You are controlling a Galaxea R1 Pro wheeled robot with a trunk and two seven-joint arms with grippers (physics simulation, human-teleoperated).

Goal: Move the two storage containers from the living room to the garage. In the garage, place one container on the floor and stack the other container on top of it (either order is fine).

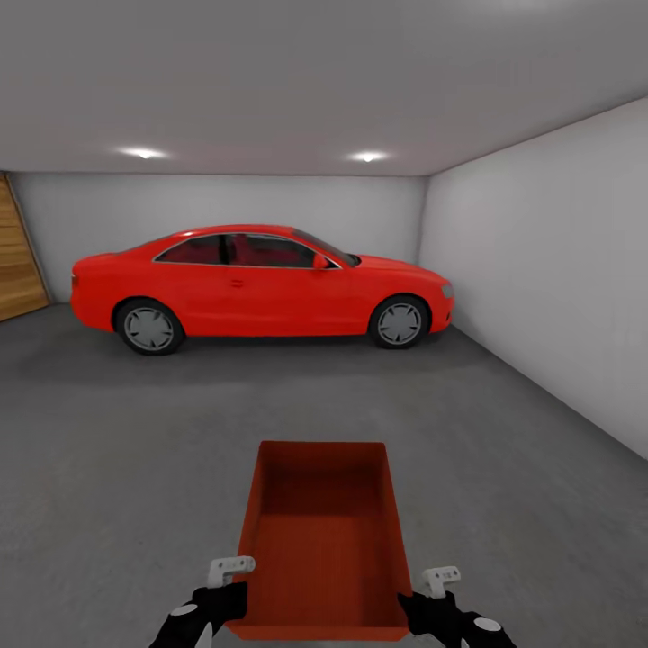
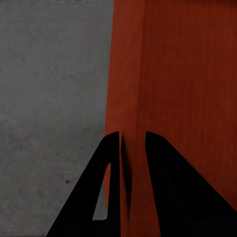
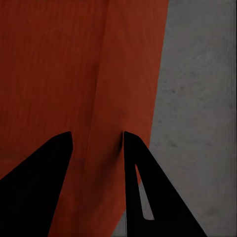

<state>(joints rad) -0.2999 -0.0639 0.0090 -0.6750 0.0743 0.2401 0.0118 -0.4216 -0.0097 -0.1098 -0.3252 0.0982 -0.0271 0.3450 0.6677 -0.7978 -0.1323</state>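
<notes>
The left gripper (image 2: pixel 132 140) is closed onto the left wall of an orange-red storage container (image 1: pixel 321 540); in the left wrist view its two dark fingers (image 2: pixel 165 182) straddle the thin rim, one on the outer face and one on the inner, with only the wall's thickness between them. The right gripper (image 3: pixel 97 138) grips the opposite long wall in the same way, its fingers (image 3: pixel 37 177) spread a little wider, one inside the bin and one outside, the rim running up between them.

From the head view both black grippers sit at the near corners of the bin, left gripper (image 1: pixel 216 601) at the near left and right gripper (image 1: pixel 432 610) at the near right, each with a pale grey bracket just above it. The container is open-topped and empty, its long axis pointing away from the robot, held between the two arms over the dark grey concrete floor (image 1: pixel 117 450). Whether its base touches the floor cannot be told.

Beyond it, well apart, a red car (image 1: pixel 261 288) stands side-on across the far end of the garage, against the pale grey back wall (image 1: pixel 225 202). A pale wall (image 1: pixel 549 288) runs along the right, an orange-brown wooden door (image 1: pixel 16 256) shows at the left edge, and two ceiling lights (image 1: pixel 367 157) glow overhead
</notes>
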